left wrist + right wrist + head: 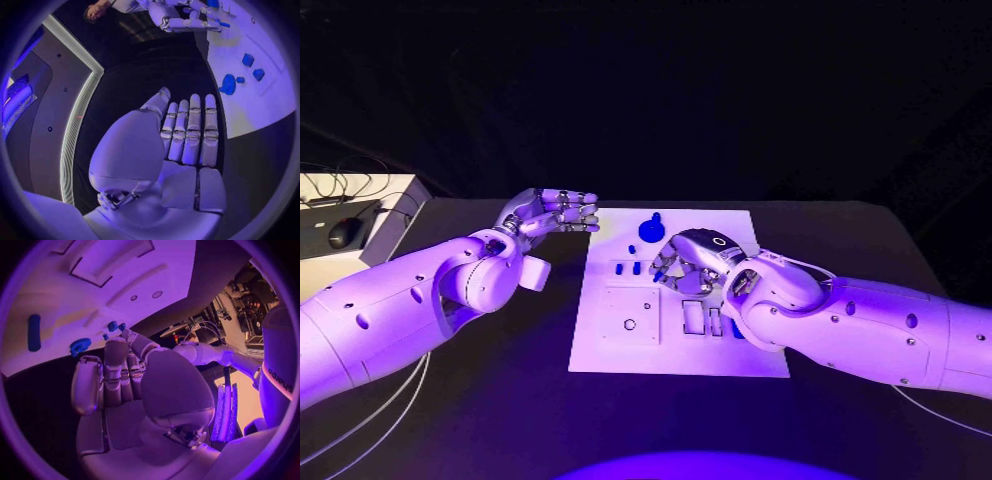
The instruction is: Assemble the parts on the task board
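The white task board [733, 225] lies in the middle of the black table. A blue knob-shaped part [652, 228] stands near its far edge, and the left wrist view shows that part [228, 84] too. Two small blue parts [627, 268] sit left of my right hand [689, 260], which arches over the board's middle with its fingertips down by them. In the right wrist view its fingers [117, 365] reach out toward those small parts [114, 326], and their tips pinch a small blue peg. My left hand [557, 212] hovers off the board's far left corner, fingers [190, 130] stretched side by side and empty.
A blue part sits beside empty slots near the board's right front, close under my right forearm. A long blue piece [34, 332] lies on the board apart from the others. A white box with a dark mouse [343, 232] sits at the table's far left.
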